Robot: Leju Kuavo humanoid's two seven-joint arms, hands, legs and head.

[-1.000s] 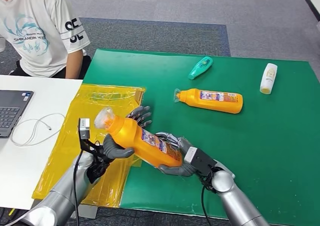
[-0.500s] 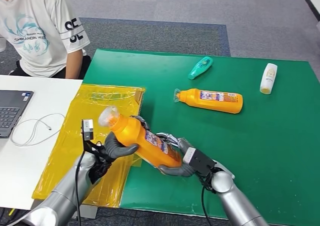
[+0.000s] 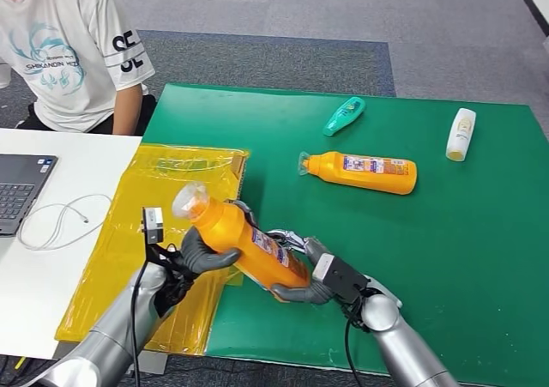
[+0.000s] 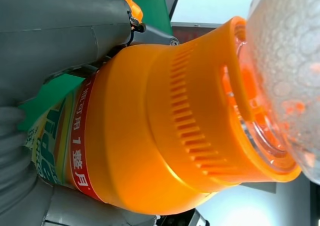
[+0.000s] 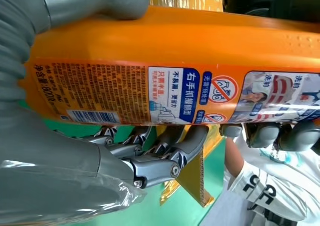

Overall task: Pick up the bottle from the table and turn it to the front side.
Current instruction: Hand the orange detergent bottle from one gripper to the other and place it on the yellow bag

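Left hand [image 3: 204, 256] has closed round the bottle [image 3: 246, 241] beside the gripping right hand [image 3: 304, 275], so turning can begin.

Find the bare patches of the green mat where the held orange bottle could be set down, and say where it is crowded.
Free: the green mat nearer than the lying orange bottle, right of the right hand; also the far-left strip between the yellow bag and the teal tube. Crowded: the near-left edge, where both hands hold the held bottle, left hand near its neck.
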